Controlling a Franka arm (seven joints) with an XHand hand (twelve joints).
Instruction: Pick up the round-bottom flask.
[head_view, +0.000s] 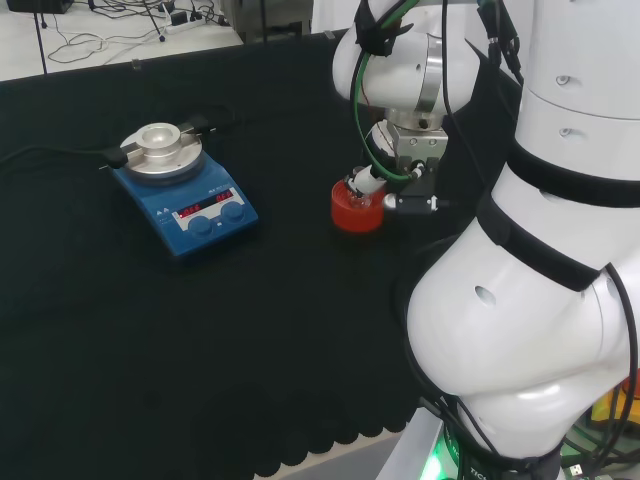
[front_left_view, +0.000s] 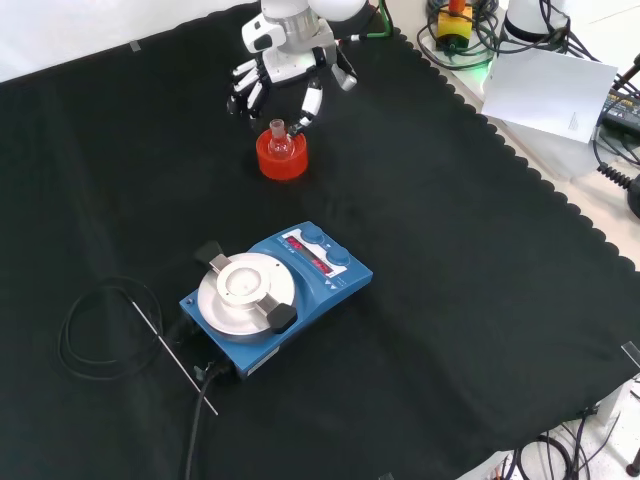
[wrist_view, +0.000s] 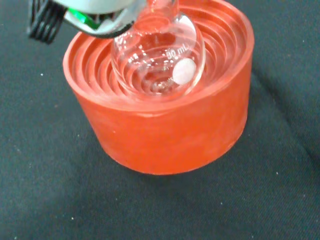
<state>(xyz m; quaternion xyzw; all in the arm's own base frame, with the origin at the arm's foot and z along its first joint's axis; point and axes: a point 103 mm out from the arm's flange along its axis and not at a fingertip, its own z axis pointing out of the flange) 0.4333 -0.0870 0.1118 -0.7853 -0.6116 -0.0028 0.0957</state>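
Note:
A small clear round-bottom flask (wrist_view: 160, 57) sits upright in a red ribbed ring stand (wrist_view: 165, 120) on the black cloth. In the front view the flask (front_left_view: 279, 138) rises out of the stand (front_left_view: 282, 162), and the hand (front_left_view: 283, 70) hangs just beyond and above it. Its fingers (front_left_view: 243, 95) are spread and point down, and a fingertip (front_left_view: 303, 118) reaches close beside the flask's neck without closing on it. In the head view the hand (head_view: 392, 170) hovers over the right side of the stand (head_view: 355, 212).
A blue hotplate stirrer with a round silver top (front_left_view: 272, 290) stands nearer the camera in the front view, and to the left (head_view: 185, 190) in the head view. A black cable loop (front_left_view: 95, 335) lies beside it. The cloth's scalloped edge (front_left_view: 520, 160) runs along the right.

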